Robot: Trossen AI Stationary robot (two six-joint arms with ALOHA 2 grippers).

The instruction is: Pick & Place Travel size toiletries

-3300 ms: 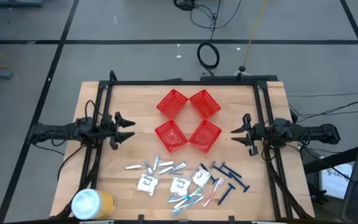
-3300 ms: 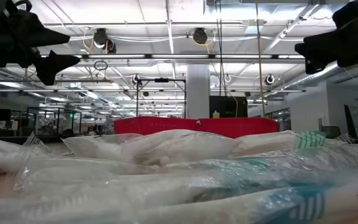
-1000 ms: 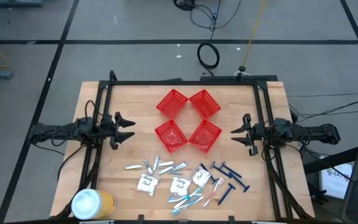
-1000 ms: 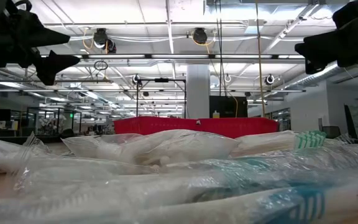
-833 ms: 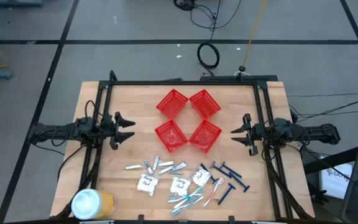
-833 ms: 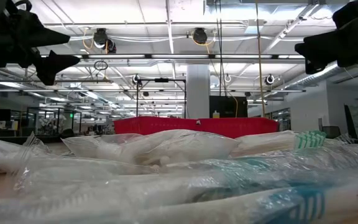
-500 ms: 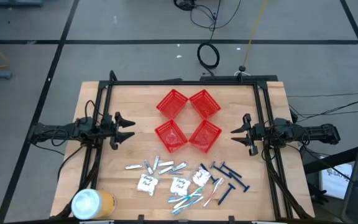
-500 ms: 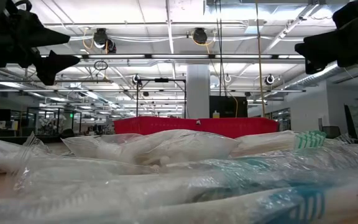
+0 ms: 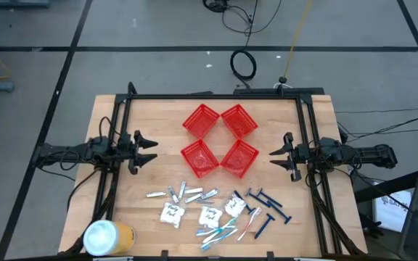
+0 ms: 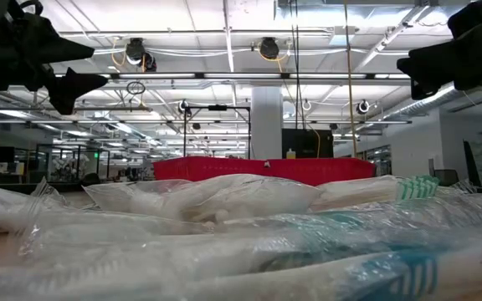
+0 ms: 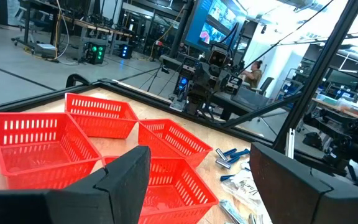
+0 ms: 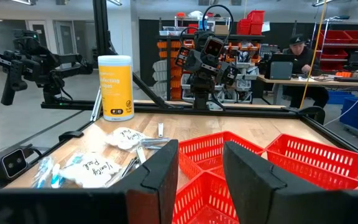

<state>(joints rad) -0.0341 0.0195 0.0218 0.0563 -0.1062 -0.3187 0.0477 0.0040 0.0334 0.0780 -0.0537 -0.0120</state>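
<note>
**Starting the first pick: nothing gripped yet**

Sorting hasn't begun: toiletries (image 9: 216, 210) lie scattered at the near edge, just near of the red baskets (image 9: 219, 140). Left gripper (image 9: 148, 149) hovers far-left, fingers apart; right gripper (image 9: 279, 156) hovers right, fingers partly apart, empty. You'd best take an outlying razor (image 9: 276, 215) first, from above.
</note>
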